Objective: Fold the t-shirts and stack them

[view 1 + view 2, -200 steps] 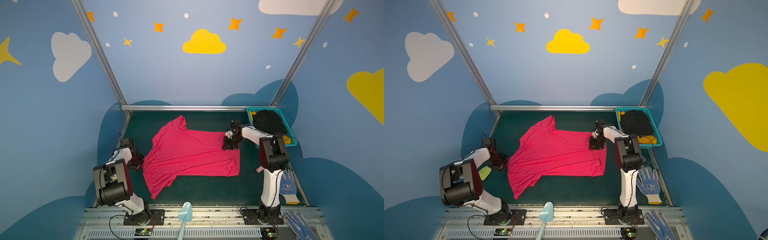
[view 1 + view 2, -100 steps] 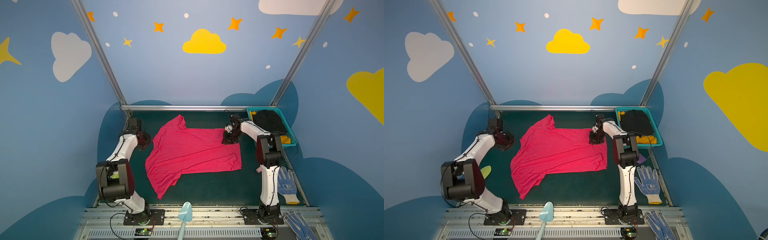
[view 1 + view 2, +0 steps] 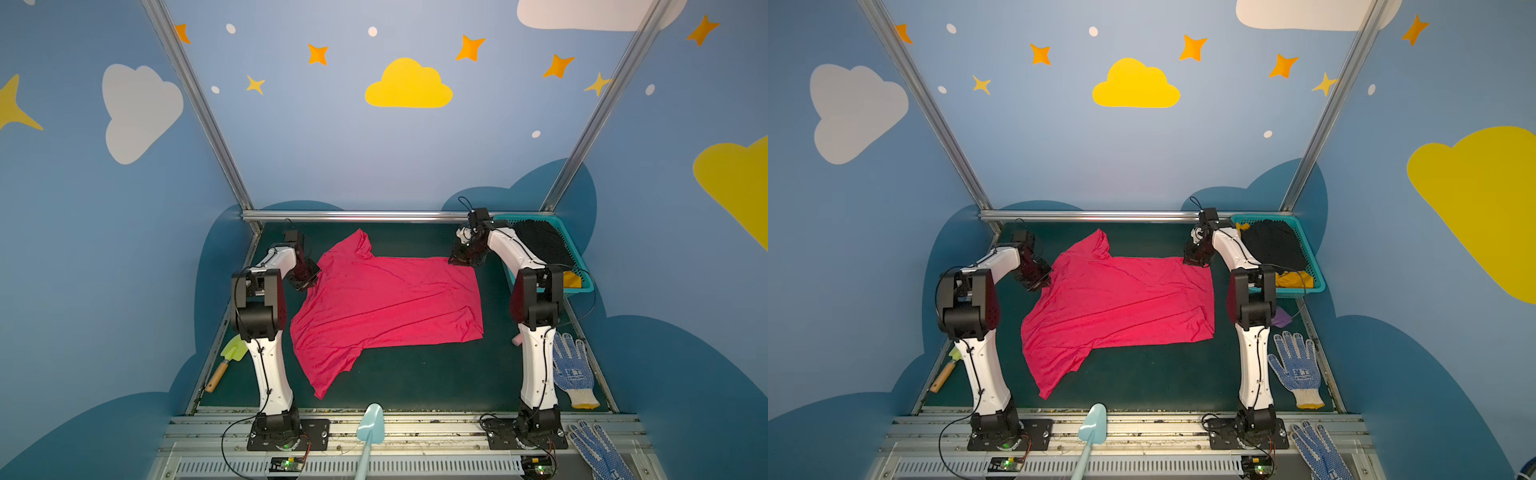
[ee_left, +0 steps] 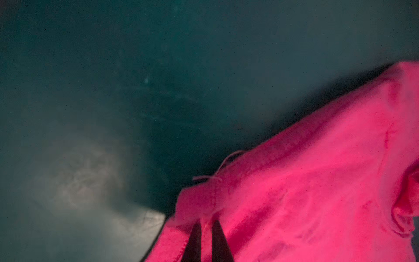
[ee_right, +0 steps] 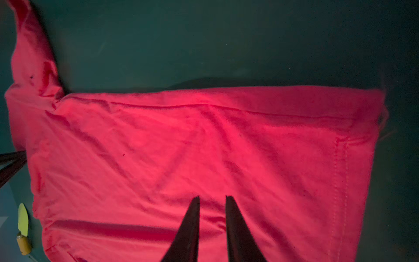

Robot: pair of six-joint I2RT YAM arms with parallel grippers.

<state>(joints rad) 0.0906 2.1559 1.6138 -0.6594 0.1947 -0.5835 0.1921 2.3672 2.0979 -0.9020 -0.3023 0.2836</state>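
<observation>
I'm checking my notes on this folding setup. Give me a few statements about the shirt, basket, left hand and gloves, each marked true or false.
1. The pink t-shirt lies spread on the green table. True.
2. The basket is empty. False: it holds a black garment and a yellow garment.
3. The left hand pinches the shirt's edge. True.
4. Both gloves lie left of the shirt. False: one glove and a second glove lie to its right.

Blue walls (image 3: 332, 166), painted clouds (image 3: 408, 85), orange stars (image 3: 318, 54), metal frame posts (image 3: 195, 104), dark green floor mat (image 3: 415, 374)
</observation>
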